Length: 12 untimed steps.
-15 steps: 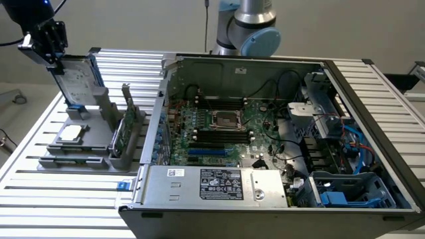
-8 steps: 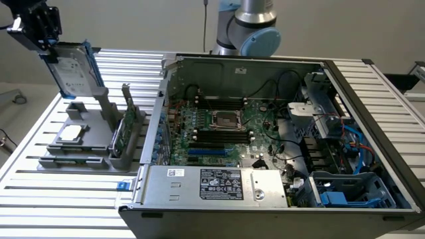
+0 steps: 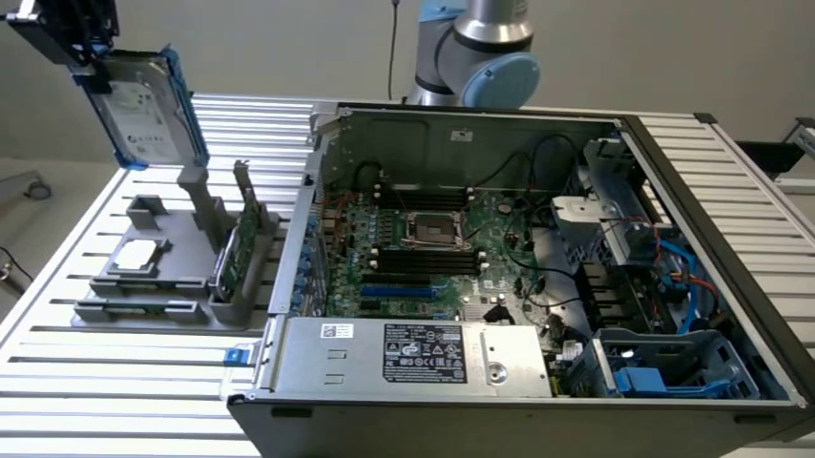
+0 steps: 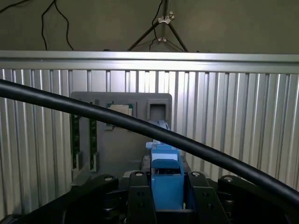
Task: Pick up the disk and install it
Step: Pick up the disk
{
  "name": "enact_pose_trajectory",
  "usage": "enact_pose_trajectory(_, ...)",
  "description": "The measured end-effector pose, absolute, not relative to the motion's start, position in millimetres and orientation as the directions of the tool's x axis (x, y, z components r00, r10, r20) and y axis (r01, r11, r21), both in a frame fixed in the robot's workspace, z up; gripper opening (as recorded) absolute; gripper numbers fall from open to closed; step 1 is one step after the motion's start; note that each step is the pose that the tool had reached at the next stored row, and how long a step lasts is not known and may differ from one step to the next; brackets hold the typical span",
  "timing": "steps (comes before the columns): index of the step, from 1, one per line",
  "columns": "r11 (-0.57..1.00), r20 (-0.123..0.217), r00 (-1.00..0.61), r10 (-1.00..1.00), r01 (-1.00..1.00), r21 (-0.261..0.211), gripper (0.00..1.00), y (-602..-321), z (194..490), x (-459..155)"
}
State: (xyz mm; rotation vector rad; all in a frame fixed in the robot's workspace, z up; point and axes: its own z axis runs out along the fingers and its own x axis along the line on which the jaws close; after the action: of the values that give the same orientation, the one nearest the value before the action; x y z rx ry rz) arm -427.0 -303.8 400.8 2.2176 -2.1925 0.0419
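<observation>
The disk (image 3: 137, 107), a silver-grey drive with a white label and blue side rails, hangs upright in the air at the exterior view's upper left, above the grey holder (image 3: 166, 286). My gripper (image 3: 74, 36) is shut on its top end. In the wrist view my gripper (image 4: 167, 198) clamps the disk's blue rail (image 4: 166, 175) between two black fingers (image 4: 140, 200). The holder (image 4: 121, 140) lies well below on the ribbed table.
The open computer case (image 3: 535, 277) lies on the exterior view's right, with motherboard (image 3: 433, 239), power supply (image 3: 421, 353) and blue drive bay (image 3: 675, 367). The holder carries a square silver chip (image 3: 137, 253) and a green circuit card (image 3: 239, 250). A black cable (image 4: 196, 147) crosses the wrist view.
</observation>
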Motion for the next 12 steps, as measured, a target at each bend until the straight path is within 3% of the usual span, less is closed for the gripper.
enact_pose_trajectory(12, -0.023, 0.032, 0.023, -0.999, -1.000, 0.008, 0.32, -303.9, 442.6, -376.5)
